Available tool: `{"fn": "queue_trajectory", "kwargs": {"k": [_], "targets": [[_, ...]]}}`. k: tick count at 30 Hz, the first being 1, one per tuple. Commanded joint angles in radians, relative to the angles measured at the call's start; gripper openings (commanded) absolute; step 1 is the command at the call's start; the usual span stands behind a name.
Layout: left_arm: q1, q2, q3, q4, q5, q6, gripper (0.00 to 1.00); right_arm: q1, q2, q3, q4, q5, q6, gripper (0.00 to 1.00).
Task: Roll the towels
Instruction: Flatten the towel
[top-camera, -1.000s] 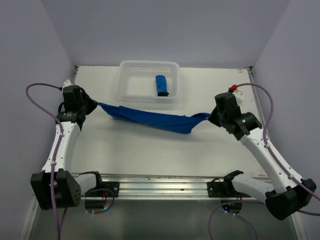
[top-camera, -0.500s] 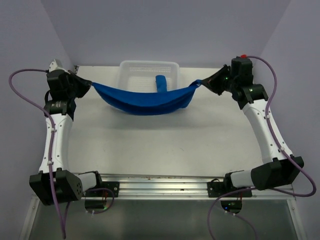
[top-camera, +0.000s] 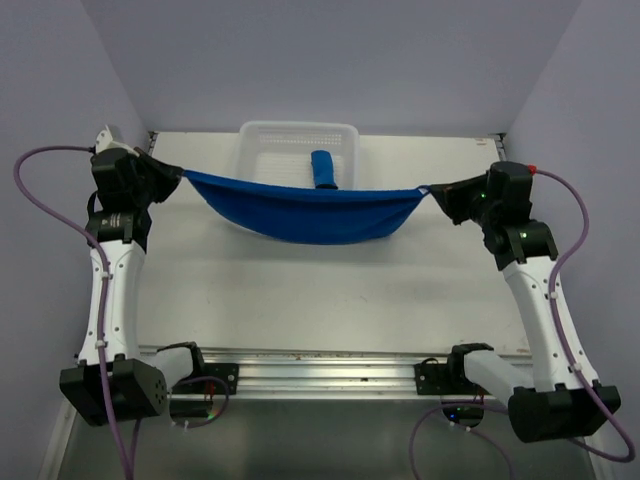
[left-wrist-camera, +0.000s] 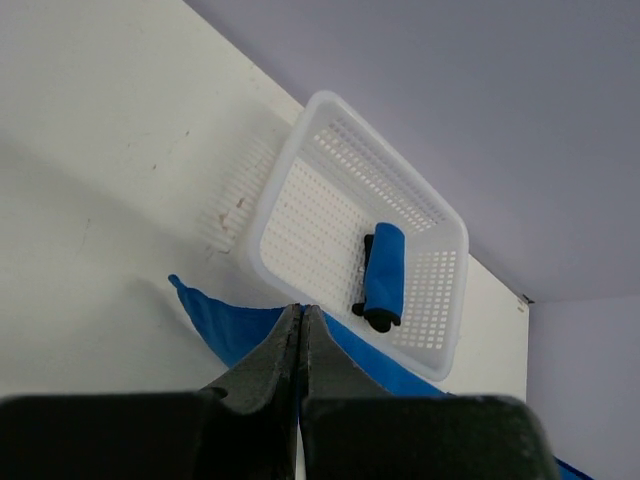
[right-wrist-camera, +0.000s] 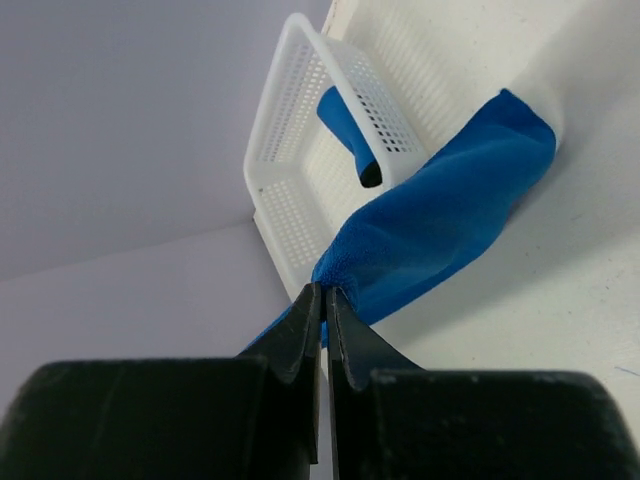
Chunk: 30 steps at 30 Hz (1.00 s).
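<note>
A royal-blue towel (top-camera: 305, 212) hangs stretched in the air between my two grippers, sagging in the middle over the table. My left gripper (top-camera: 178, 174) is shut on its left corner and my right gripper (top-camera: 432, 190) is shut on its right corner. The towel shows in the left wrist view (left-wrist-camera: 225, 325) and in the right wrist view (right-wrist-camera: 440, 230). A second blue towel (top-camera: 322, 169), rolled, lies in the white plastic basket (top-camera: 262, 150) at the back; it also shows in the left wrist view (left-wrist-camera: 386, 272) and the right wrist view (right-wrist-camera: 345, 128).
The basket (left-wrist-camera: 300, 150) stands against the back wall, just behind the hanging towel. Side walls stand close to both arms. A metal rail (top-camera: 320, 360) runs along the near edge between the arm bases.
Both grippers have lifted the towel higher and pulled it wider. In the last half second the right gripper moved down and to the right, stretching the towel flatter.
</note>
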Motion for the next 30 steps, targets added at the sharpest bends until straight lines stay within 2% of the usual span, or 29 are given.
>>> {"fn": "queue_trajectory", "kwargs": {"k": [1,4,5,8,12,20,22,23,25,26,30], "targets": [[0.010,-0.095,-0.140,0.035,0.027,0.006,0.00,-0.005,-0.093,-0.115,-0.002,0.060,0.082,0.02],[0.010,-0.201,-0.260,0.049,0.073,0.010,0.00,-0.005,-0.216,-0.250,0.007,0.051,0.108,0.00],[0.010,-0.236,-0.347,0.051,0.081,0.013,0.00,-0.005,-0.248,-0.305,0.004,0.043,0.106,0.00],[0.010,-0.388,-0.505,0.046,0.105,0.003,0.00,-0.004,-0.382,-0.373,-0.069,0.032,0.074,0.01],[0.008,-0.517,-0.590,-0.030,0.101,0.003,0.00,-0.005,-0.535,-0.440,-0.235,0.055,0.025,0.03],[0.010,-0.663,-0.726,-0.132,0.047,0.026,0.00,-0.005,-0.774,-0.680,-0.384,0.017,0.042,0.05],[0.010,-0.677,-0.757,-0.136,0.045,0.030,0.00,-0.005,-0.808,-0.716,-0.403,0.002,0.048,0.10],[0.008,-0.679,-0.756,-0.139,0.062,0.042,0.00,-0.005,-0.828,-0.741,-0.418,0.003,0.047,0.17],[0.008,-0.679,-0.748,-0.164,0.047,0.033,0.00,-0.005,-0.841,-0.750,-0.439,0.002,0.036,0.23],[0.008,-0.677,-0.749,-0.162,0.047,0.041,0.00,-0.005,-0.841,-0.749,-0.444,0.003,0.024,0.30],[0.008,-0.663,-0.749,-0.158,0.065,0.049,0.00,-0.005,-0.801,-0.729,-0.436,-0.003,0.005,0.38]]}}
